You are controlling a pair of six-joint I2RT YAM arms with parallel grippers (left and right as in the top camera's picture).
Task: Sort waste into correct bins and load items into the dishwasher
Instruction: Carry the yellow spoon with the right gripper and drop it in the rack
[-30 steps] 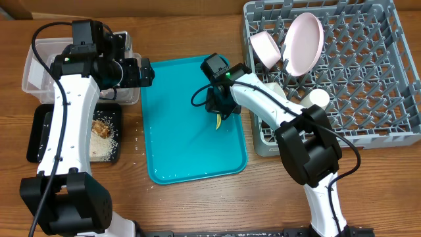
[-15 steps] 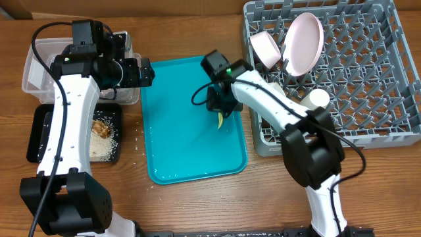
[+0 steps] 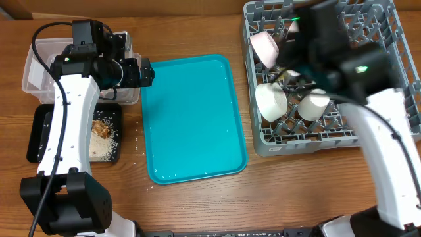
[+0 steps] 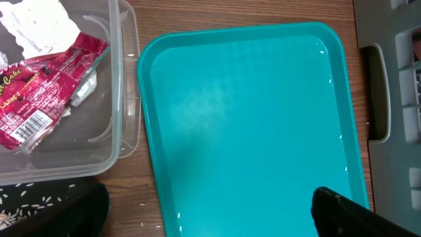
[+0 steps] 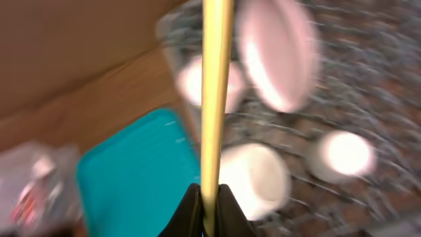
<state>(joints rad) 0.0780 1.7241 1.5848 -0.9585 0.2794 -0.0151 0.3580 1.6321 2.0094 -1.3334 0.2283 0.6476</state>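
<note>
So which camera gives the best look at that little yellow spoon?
The right wrist view: the yellow spoon runs straight up the frame, its lower end pinched in the shut jaws, though blurred. Overhead, it is lost under the blurred right arm above the grey rack. The left wrist view misses it.

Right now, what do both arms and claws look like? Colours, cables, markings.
Left arm: white shells, black joint housings, with a black cable looped alongside. Left claw is black. Right arm: same white-and-black build, motion-blurred, with a green light on a black joint. Right claw has dark fingers. No markings legible.
</note>
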